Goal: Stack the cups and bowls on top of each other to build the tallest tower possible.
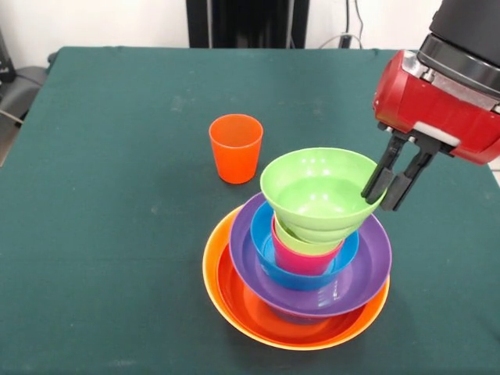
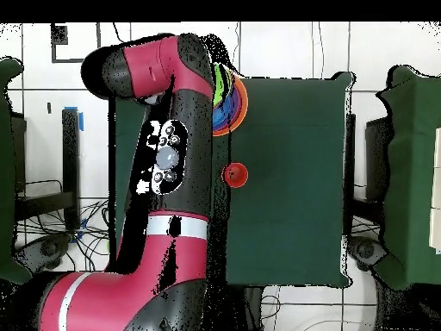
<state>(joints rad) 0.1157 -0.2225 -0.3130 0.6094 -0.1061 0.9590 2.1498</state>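
The tower [image 1: 301,266] stands at the table's front middle. From the bottom it has a yellow-orange bowl [image 1: 215,273], a red-orange bowl [image 1: 250,301], a purple bowl [image 1: 367,269], a blue bowl [image 1: 266,242], a pinkish red cup [image 1: 301,258] and a lime green cup [image 1: 301,237]. The small green bowl [image 1: 312,191] sits on top, slightly tilted. My gripper [image 1: 383,199] straddles that bowl's right rim, one finger inside and one outside, shut on it. The orange cup [image 1: 235,147] stands upright alone behind the tower. In the overhead view the arm hides the gripper and most of the tower [image 2: 234,105]; the orange cup [image 2: 235,175] shows.
The green table [image 1: 117,117] stretches wide around the tower, with its edges at left and right. The robot's pedestal [image 1: 246,23] stands at the far side. In the overhead view the arm [image 2: 172,155] lies along the table's left edge.
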